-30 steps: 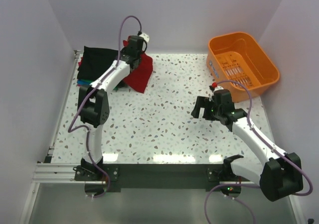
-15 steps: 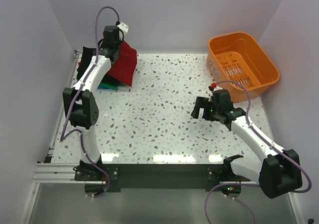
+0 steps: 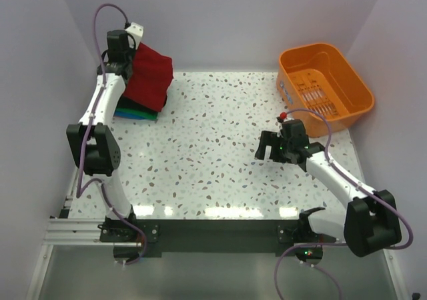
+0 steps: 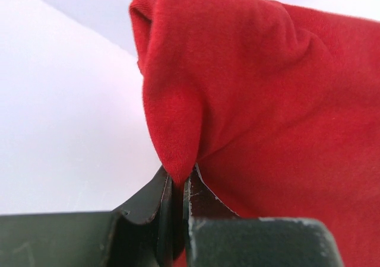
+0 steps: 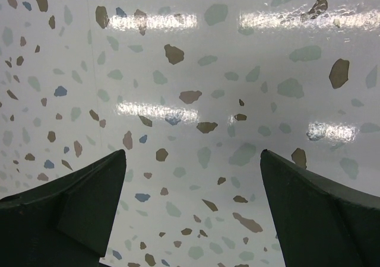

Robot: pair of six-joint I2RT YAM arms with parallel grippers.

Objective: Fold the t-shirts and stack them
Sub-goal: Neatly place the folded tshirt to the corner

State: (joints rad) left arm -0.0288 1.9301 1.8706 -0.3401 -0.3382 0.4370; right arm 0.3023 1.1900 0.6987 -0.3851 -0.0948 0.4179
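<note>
Top external view: at the far left corner, the left gripper (image 3: 125, 59) is raised and clenched on the dark red shirt (image 3: 148, 80). The shirt hangs from it over the pile of folded shirts (image 3: 135, 113), whose teal and blue edge shows under its hem. I cannot tell whether the red cloth rests on the pile. In the left wrist view, both fingers (image 4: 163, 199) pinch a ridge of the red cloth. Right of middle, the right gripper (image 3: 265, 145) hangs over the speckled table (image 3: 200, 153), its claw released and spread wide with nothing between. An orange basket (image 3: 327, 80) sits at the far right corner.
</note>
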